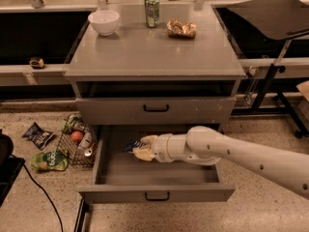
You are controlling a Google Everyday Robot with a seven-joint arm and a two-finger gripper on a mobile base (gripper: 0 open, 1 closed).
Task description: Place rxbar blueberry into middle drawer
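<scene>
The middle drawer (116, 175) is pulled open at the bottom of the grey cabinet, with a plain grey inside and a small black handle on its shallow front panel. My gripper (141, 148) reaches into it from the right, low over the drawer's back left part. It is shut on the rxbar blueberry (129, 145), a dark blue bar that sticks out to the left of the fingers. I cannot tell whether the bar touches the drawer floor.
On the cabinet top (145, 57) stand a white bowl (104, 21), a green can (152, 5) and a golden-brown snack bag (181, 28). A closed drawer (156, 109) sits above the open one. A wire basket (76, 143) and snack bags (38, 134) lie on the floor at left.
</scene>
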